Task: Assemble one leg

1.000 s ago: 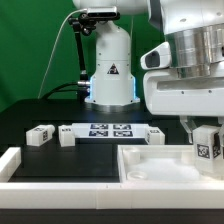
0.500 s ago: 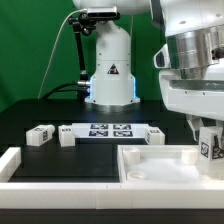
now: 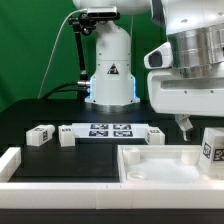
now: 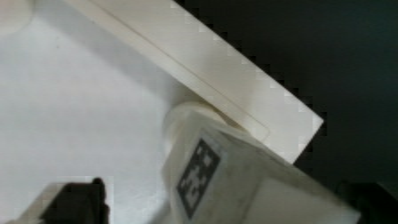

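A leg [image 3: 212,148], a small white block with a square tag, stands upright at the tray-like part's [image 3: 160,168] raised corner on the exterior view's right. My gripper [image 3: 204,130] hangs over it, jaws open around it. One dark finger [image 3: 183,126] stands apart from the leg's side; the other is cut off by the frame edge. In the wrist view the leg [image 4: 222,180] sits between the two dark fingers [image 4: 71,205], with a gap on one side. Three more legs lie on the table: two on the left [image 3: 40,134] [image 3: 67,135] and one right of centre [image 3: 155,136].
The marker board [image 3: 108,130] lies flat at the middle back. The robot base [image 3: 110,70] stands behind it. A white raised rail [image 3: 15,160] runs along the front left. A black cable [image 3: 60,60] hangs at the back left.
The fingers have parted from the leg and the gripper has moved slightly on the level. The leg now stands by itself at the tray-like part's corner, a little further right and lower.
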Controlling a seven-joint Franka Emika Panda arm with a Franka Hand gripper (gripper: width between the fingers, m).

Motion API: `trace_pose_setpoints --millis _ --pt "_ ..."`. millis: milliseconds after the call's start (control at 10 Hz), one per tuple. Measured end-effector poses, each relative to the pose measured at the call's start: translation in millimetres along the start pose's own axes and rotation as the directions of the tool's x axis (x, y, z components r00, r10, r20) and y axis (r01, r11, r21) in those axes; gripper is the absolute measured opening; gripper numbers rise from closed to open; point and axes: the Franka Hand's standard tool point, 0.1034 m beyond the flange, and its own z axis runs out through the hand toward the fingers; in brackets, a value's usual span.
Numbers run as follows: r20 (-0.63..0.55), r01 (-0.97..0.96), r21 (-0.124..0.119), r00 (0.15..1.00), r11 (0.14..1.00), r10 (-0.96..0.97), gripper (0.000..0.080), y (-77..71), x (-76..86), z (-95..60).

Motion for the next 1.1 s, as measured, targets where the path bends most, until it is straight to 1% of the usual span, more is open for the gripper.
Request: trace_pose_setpoints --millis 100,200,300,400,600,700,800,900,1000,1100 --pt "0.009 0.102 -0.015 0.995 0.995 -0.102 0.0648 -1.8 -0.3 0.4" --pt "0.022 0.236 -0.028 0.972 0.971 -0.235 0.0649 -3.0 0.4 1.3" --pt "0.037 0.345 -0.045 0.938 0.937 -0.344 0.0649 -4.6 0.5 2.3" --pt "0.045 0.424 -0.056 0.906 0.904 -0.422 0.0649 -7.1 1.1 3.0" --pt "0.042 0.622 -0.066 0.783 0.78 -0.62 0.0649 -7.3 4.7 3.1" --pt "0.035 0.707 -0.068 0.706 0.704 -0.707 0.0649 -7.8 7.2 3.0" --pt "0.04 0.748 -0.066 0.663 0.66 -0.747 0.0649 -7.1 7.4 3.1" --pt "0.039 0.739 -0.066 0.674 0.671 -0.738 0.0649 -7.2 7.4 3.1" --pt "0.039 0.739 -0.066 0.673 0.671 -0.738 0.0528 -7.1 7.5 3.1" --pt "0.039 0.739 -0.066 0.673 0.671 -0.738 0.0528 -7.1 7.5 3.1"
